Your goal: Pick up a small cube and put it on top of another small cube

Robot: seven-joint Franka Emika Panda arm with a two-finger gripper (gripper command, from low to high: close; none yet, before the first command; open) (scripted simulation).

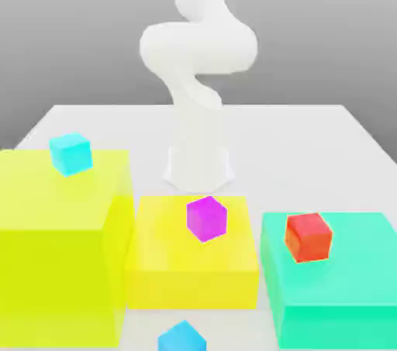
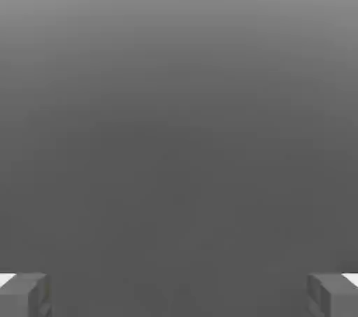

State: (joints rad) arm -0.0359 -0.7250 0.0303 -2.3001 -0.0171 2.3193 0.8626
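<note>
There are three big blocks on the white table [image 1: 341,129]: one large yellow-green block [image 1: 54,241], one lower yellow block [image 1: 194,264] and one turquoise-green block [image 1: 341,280]. There are four small cubes: one cyan cube [image 1: 70,153] on the yellow-green block, one purple cube [image 1: 206,218] on the yellow block, one red cube [image 1: 308,236] on the turquoise-green block, and one small blue cube [image 1: 182,338] on the table in front of the blocks. There is one white robot arm [image 1: 198,78], and in the hand view two grey fingertips [image 2: 26,294] are seen, wide apart.

Three big blocks — lime [image 1: 54,249], yellow [image 1: 194,264], mint [image 1: 341,295] — on a white table [image 1: 310,140].
</note>
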